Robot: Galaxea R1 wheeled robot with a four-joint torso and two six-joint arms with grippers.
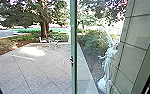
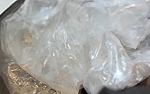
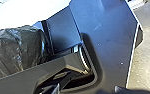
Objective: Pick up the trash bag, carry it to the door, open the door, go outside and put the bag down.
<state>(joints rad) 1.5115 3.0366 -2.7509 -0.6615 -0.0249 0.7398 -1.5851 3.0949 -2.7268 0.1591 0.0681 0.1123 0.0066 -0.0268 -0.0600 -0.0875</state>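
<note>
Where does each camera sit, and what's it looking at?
Head: high, facing forward and down past a tall green door post at a paved yard and white statue.
Left wrist: on that arm, facing clear crinkled plastic; a dark edge may be the robot's.
Right wrist: on that arm, facing dark crinkled plastic, plus the robot's wide blue plate and jointed bar.
Both wrists see crinkled plastic, perhaps one bag.

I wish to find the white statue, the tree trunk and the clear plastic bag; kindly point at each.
White statue (image 1: 106,65): head view, on its body.
Tree trunk (image 1: 43,30): head view, on its bark.
Clear plastic bag (image 2: 63,53): left wrist view, on its crumpled middle.
</note>
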